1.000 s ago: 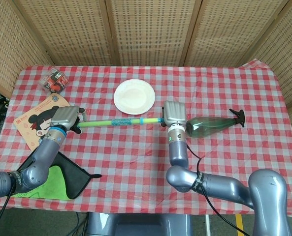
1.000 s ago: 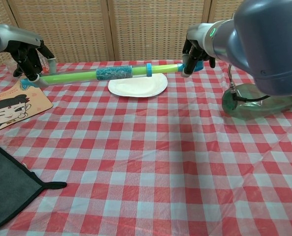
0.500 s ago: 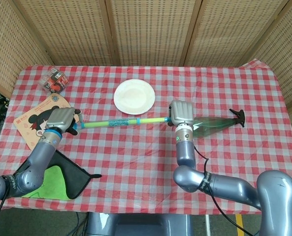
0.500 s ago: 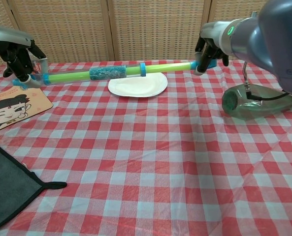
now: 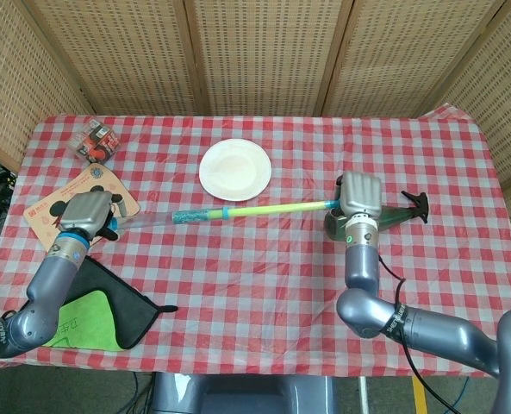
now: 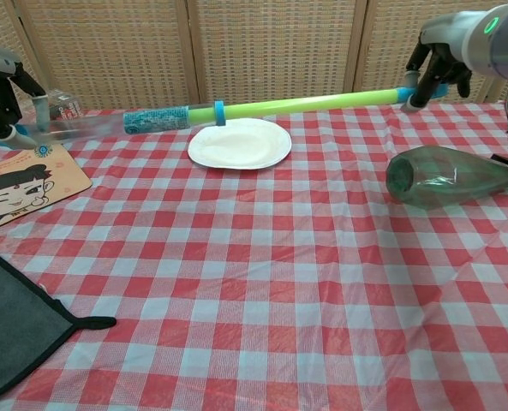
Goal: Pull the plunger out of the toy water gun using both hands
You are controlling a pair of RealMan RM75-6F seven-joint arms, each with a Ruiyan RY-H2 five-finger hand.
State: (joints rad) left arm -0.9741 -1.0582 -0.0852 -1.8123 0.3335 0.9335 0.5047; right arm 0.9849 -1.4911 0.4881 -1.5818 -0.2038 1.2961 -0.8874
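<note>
Plunger (image 6: 305,104) extraction under way, mid-pull. Right hand (image 5: 359,195) clenched around blue end cap of green rod, seen high at right in chest view (image 6: 436,67). Left hand (image 5: 86,212) clenched around far end of clear barrel (image 6: 78,128), seen at left edge in chest view (image 6: 1,94). Toy water gun held off the tablecloth (image 5: 264,276), stretched nearly level between the two hands, passing just in front of white plate (image 6: 239,143) in chest view. Green rod mostly exposed; patterned teal label is wrapped around the barrel near its mouth, blue ring (image 6: 220,111) just outside it. Cannot tell whether piston is clear of the barrel or barely inside.

Judged stage: late in the pull, separation almost reached or just reached.

Next move, by judgement: continue drawing hands apart along the rod's axis, right hand outward to the right, left hand holding barrel steady. Needs pull in line with the barrel to avoid binding the piston at the mouth. Right hand close above green bottle (image 6: 455,175); needs clearance there.
</note>
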